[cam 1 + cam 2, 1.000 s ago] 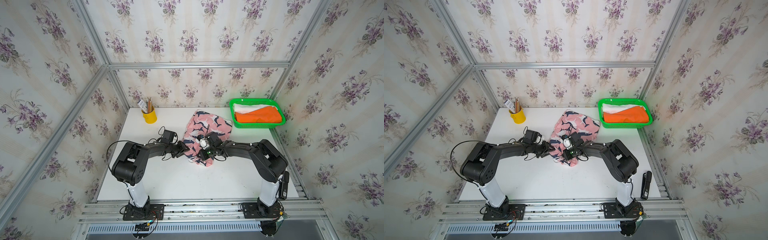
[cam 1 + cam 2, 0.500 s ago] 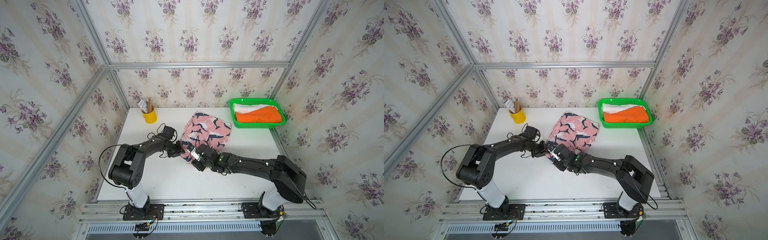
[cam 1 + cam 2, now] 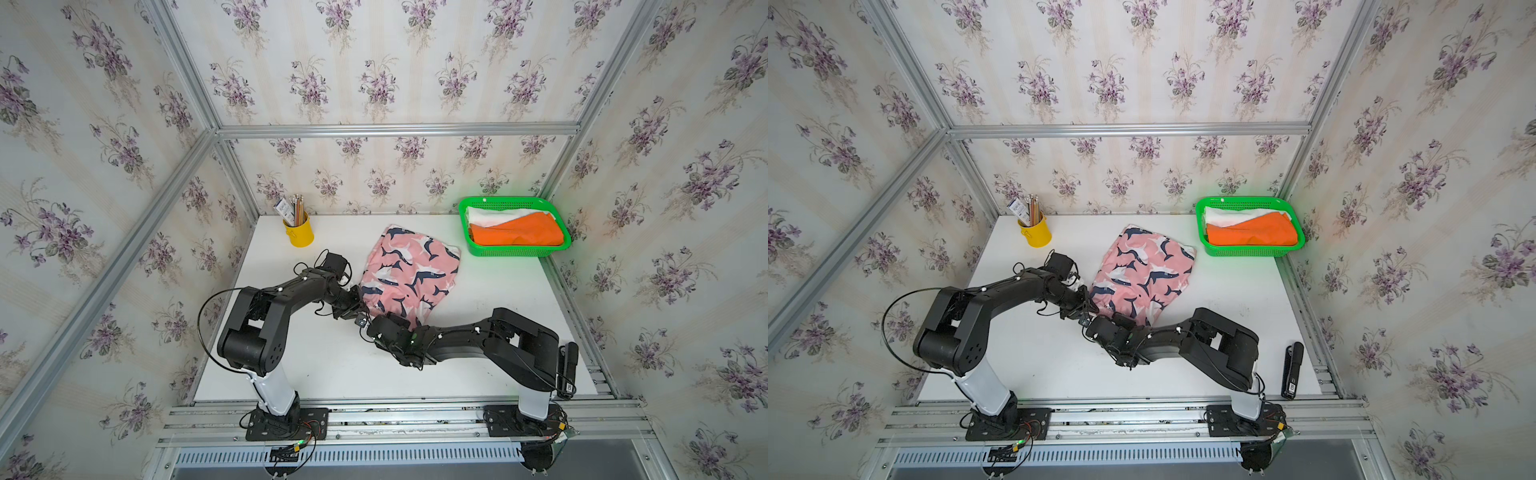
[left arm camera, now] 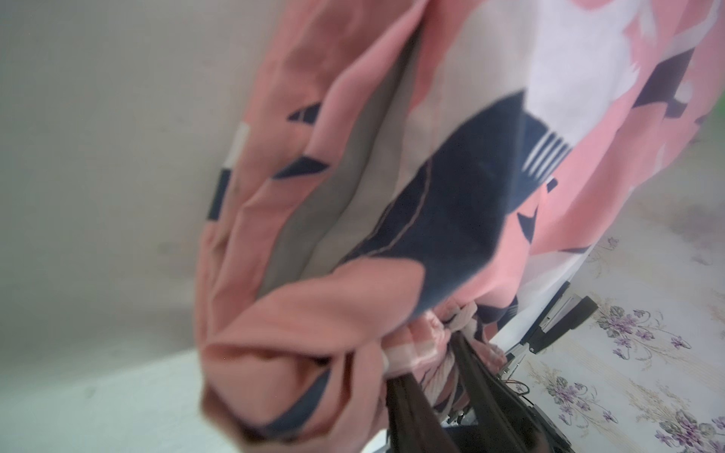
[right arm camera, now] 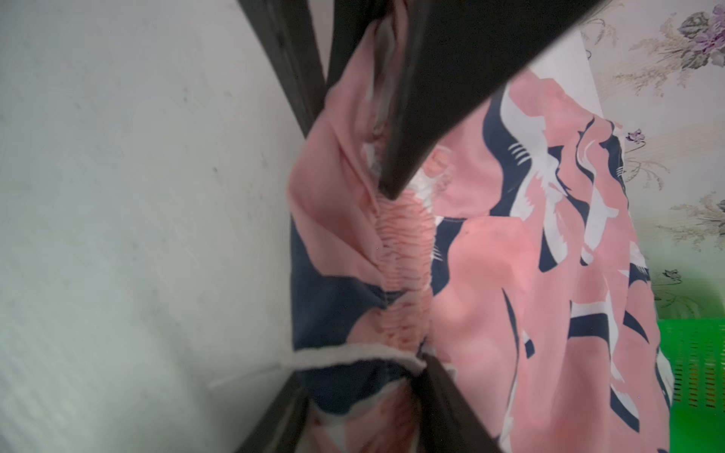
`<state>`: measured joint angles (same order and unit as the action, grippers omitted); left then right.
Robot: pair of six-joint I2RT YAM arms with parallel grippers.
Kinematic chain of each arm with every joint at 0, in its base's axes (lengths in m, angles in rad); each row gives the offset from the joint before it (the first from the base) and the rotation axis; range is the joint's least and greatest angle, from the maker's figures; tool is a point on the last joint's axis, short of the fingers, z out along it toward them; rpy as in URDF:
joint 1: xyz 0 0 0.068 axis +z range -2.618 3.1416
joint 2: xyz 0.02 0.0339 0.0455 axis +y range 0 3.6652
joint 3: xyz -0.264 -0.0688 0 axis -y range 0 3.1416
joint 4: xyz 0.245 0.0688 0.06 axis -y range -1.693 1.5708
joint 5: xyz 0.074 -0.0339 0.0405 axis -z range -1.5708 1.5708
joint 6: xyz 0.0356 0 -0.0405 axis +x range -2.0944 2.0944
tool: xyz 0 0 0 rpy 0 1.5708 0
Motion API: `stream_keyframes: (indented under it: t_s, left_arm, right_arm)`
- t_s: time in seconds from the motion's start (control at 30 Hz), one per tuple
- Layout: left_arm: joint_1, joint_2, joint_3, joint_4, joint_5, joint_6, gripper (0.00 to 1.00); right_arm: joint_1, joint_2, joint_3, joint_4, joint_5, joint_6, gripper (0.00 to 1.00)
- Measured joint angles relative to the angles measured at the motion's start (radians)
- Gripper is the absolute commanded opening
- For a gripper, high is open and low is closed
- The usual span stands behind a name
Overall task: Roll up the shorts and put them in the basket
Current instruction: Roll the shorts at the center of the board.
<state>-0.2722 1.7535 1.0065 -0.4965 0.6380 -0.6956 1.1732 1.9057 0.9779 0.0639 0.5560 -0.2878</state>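
Left tool (image 4: 425, 353) and right tool (image 5: 359, 368) are each partly open around the near-left edge of the pink shorts (image 3: 409, 270), which lie spread mid-worktop (image 3: 332, 365), left of the basket (image 3: 515, 251).

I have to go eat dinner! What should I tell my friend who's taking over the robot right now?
The left gripper is partly open around the near edge of the pink shorts.
The right gripper is closing on the same edge, right beside it.
The pink shorts lie mostly flat on the table.
The orange shorts and white shorts are in the green basket.
Done: nothing looks rolled yet.
Left: roll the pink pair, then probably the two in the basket.
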Motion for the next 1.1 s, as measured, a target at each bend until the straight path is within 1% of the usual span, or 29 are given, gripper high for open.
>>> stream_keyframes:
  t_s: [0.03,0.1,0.17,0.2,0.23,0.33,0.4,0.47,0.53,0.6,0.73,0.83,0.9,1.0,1.03,1.1]
  left_arm:
    - [0.003,0.0,0.0,-0.006,0.004,0.003,0.42]
    - [0.005,-0.007,0.0,-0.02,0.006,0.008,0.49]
    - [0.008,-0.034,-0.002,-0.041,-0.004,0.013,0.54]
    - [0.01,-0.054,-0.002,-0.052,-0.013,0.019,0.54]
    - [0.01,-0.076,-0.003,-0.067,-0.025,0.027,0.59]
    - [0.017,-0.142,-0.012,-0.112,-0.058,0.051,0.64]
    - [0.026,-0.191,-0.023,-0.151,-0.077,0.071,0.66]
    - [0.036,-0.244,-0.032,-0.19,-0.108,0.087,0.68]
    - [0.043,-0.292,-0.034,-0.231,-0.142,0.109,0.69]
    - [0.042,-0.32,-0.034,-0.269,-0.163,0.125,0.69]
    - [0.041,-0.327,-0.028,-0.317,-0.195,0.145,0.68]
    - [0.032,-0.315,-0.011,-0.327,-0.195,0.149,0.68]
    - [0.011,-0.291,0.006,-0.323,-0.194,0.15,0.69]
    - [-0.023,-0.251,0.033,-0.309,-0.193,0.149,0.7]
    - [-0.031,-0.242,0.032,-0.288,-0.189,0.142,0.71]
    - [-0.038,-0.236,0.006,-0.224,-0.17,0.108,0.72]
  right_arm:
    - [0.0,-0.005,0.0,-0.019,-0.001,0.0,0.0]
    - [0.0,-0.034,0.0,-0.056,-0.029,0.007,0.0]
    - [-0.002,-0.076,0.008,-0.104,-0.093,0.029,0.0]
    - [-0.003,-0.094,0.02,-0.132,-0.14,0.046,0.0]
    - [-0.009,-0.103,0.039,-0.159,-0.198,0.064,0.0]
    - [-0.029,-0.098,0.108,-0.241,-0.389,0.124,0.0]
    - [-0.047,-0.085,0.145,-0.286,-0.499,0.161,0.0]
    - [-0.079,-0.071,0.167,-0.313,-0.642,0.188,0.0]
    - [-0.137,-0.069,0.16,-0.317,-0.8,0.241,0.0]
    - [-0.212,-0.066,0.137,-0.288,-0.929,0.298,0.0]
    - [-0.379,-0.003,0.098,-0.197,-1.192,0.439,0.0]
    - [-0.454,0.077,0.107,-0.155,-1.337,0.506,0.0]
    - [-0.503,0.133,0.107,-0.121,-1.411,0.555,0.0]
    - [-0.57,0.2,0.108,-0.077,-1.555,0.619,0.01]
    - [-0.581,0.218,0.114,-0.072,-1.591,0.63,0.02]
    - [-0.591,0.231,0.124,-0.084,-1.611,0.644,0.04]
